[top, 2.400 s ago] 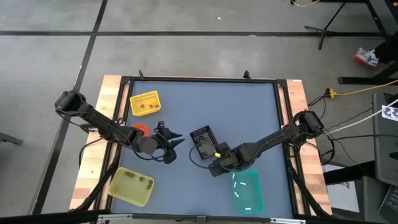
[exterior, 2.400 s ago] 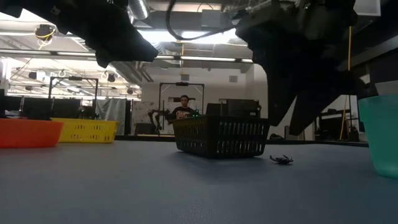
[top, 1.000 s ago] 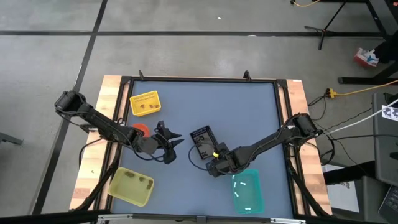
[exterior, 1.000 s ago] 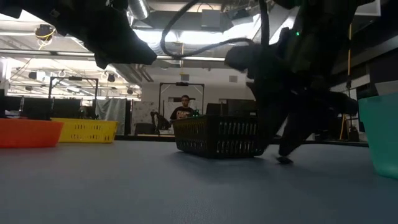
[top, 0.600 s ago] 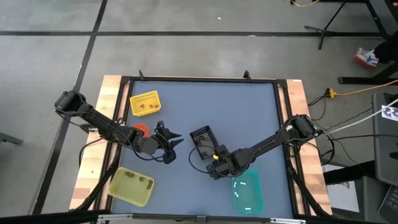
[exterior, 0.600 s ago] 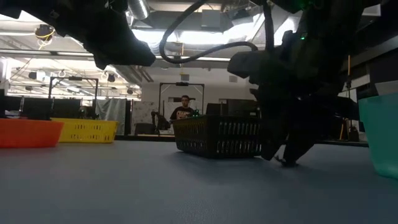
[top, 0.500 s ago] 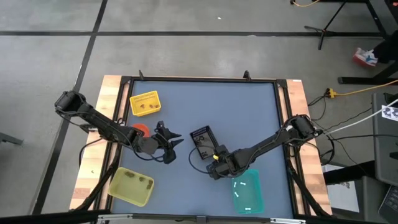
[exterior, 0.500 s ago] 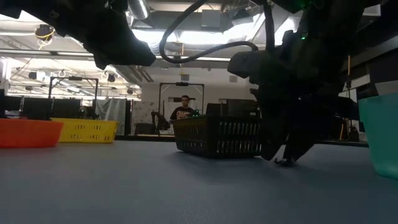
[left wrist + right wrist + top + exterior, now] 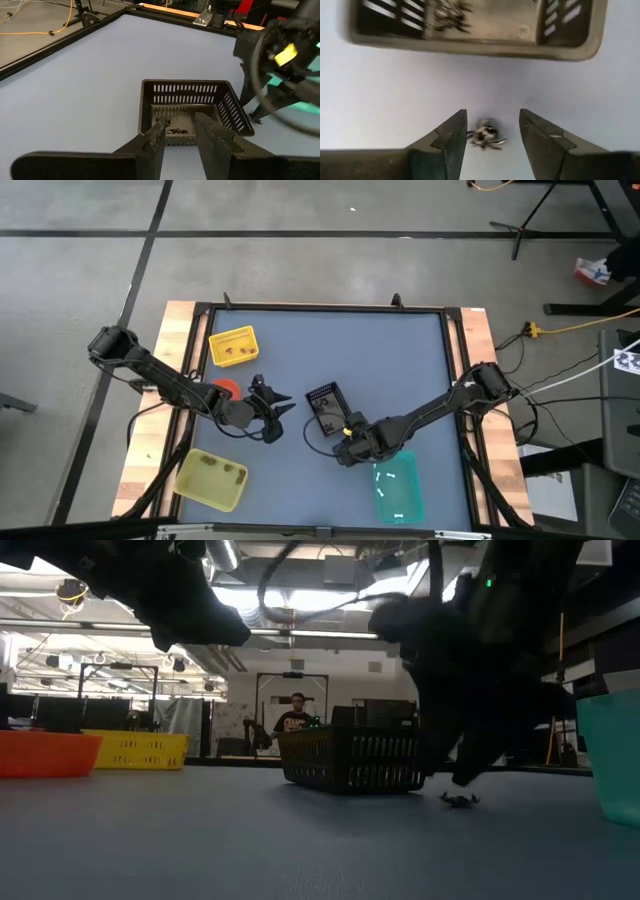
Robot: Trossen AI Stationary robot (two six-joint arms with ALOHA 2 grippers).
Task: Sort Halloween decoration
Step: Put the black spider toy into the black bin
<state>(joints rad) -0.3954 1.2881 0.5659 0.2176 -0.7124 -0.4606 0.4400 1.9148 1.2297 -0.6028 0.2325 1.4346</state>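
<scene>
A tiny black spider trinket [image 9: 487, 136] lies flat on the blue table mat [image 9: 458, 800], just near of the black slotted tray [image 9: 325, 408]. My right gripper [image 9: 490, 131] is open and points down over it, one finger on either side and the tips a little above the mat [image 9: 452, 776]. More dark trinkets [image 9: 172, 131] lie on the tray's floor. My left gripper [image 9: 179, 134] is open and hovers left of the tray [image 9: 276, 420], touching nothing. White and orange trinkets are too small to make out.
A yellow basket [image 9: 232, 347] sits far left, with an orange dish [image 9: 222, 388] under the left arm. A yellow-green tray [image 9: 212, 477] is near left and a teal bin [image 9: 398, 487] near right, beside my right gripper. A person [image 9: 293, 716] sits in the room beyond.
My right gripper stood with its fingertips down at the mat around the spider, then rose a little. The spider stays lying on the mat where it was.
</scene>
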